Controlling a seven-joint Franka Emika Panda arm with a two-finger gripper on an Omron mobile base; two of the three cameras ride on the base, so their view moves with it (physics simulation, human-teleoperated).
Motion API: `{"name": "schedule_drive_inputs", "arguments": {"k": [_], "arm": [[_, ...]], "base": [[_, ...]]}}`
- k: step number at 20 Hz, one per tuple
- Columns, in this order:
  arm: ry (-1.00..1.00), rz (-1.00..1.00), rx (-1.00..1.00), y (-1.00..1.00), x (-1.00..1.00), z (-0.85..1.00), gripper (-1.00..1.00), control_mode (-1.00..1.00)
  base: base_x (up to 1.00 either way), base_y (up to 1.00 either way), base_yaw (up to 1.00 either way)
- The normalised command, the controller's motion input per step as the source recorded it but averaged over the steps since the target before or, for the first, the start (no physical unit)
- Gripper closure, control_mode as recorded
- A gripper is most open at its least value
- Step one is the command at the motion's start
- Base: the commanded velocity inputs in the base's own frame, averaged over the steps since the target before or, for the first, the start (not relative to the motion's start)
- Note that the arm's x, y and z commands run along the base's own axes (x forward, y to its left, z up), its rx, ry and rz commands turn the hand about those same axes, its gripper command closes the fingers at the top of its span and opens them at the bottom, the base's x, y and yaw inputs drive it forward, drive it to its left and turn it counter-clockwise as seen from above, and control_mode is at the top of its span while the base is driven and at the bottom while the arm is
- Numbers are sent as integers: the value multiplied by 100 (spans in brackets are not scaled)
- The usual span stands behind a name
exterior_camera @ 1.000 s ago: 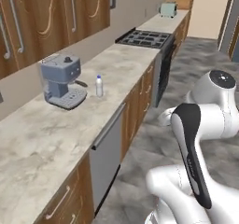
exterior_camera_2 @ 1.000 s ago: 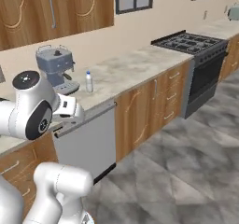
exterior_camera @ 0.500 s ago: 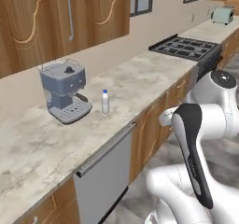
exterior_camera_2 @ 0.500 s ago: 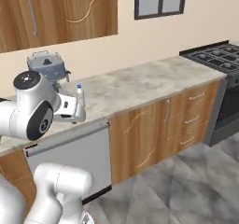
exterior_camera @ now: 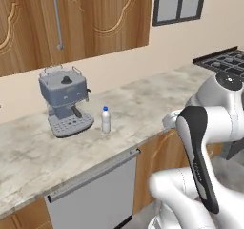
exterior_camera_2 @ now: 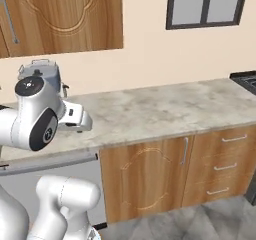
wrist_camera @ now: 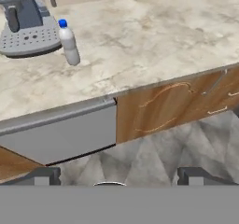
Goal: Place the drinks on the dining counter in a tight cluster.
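Observation:
One of the drinks, a small white bottle with a blue cap (exterior_camera: 106,120), stands upright on the marble worktop (exterior_camera: 143,104) just right of a grey coffee machine (exterior_camera: 64,99). In the hand view the bottle (wrist_camera: 69,43) is at the upper left, far beyond my gripper (wrist_camera: 119,177). The gripper is open, with its two dark fingertips (wrist_camera: 46,176) wide apart and nothing between them. It hangs over the floor in front of the cabinets. The dining counter is out of view.
A grey dishwasher front (exterior_camera: 93,194) sits under the worktop below the coffee machine (wrist_camera: 25,20). Wooden doors and drawers (exterior_camera_2: 225,164) run to the right, ending at a black stove (exterior_camera: 224,61). Wooden wall cabinets (exterior_camera: 71,18) hang above, and a window (exterior_camera_2: 207,4) is in the wall.
The whole picture has shifted as the base moved. The worktop now faces the cameras more squarely and looks closer. Bottle and coffee machine kept their places on it. The gripper stayed open.

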Motion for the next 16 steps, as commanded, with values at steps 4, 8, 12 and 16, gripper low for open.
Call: {"name": "schedule_drive_inputs", "arguments": {"k": [4, 8, 12, 16], "arm": [[0, 0, 0, 0, 0, 0, -100, 100], [0, 0, 0, 0, 0, 0, -100, 100], [0, 0, 0, 0, 0, 0, -100, 100], [0, 0, 0, 0, 0, 0, -100, 100]], "base": [[55, -20, 40], [9, 0, 44], [44, -2, 49], [95, -21, 44]]}}
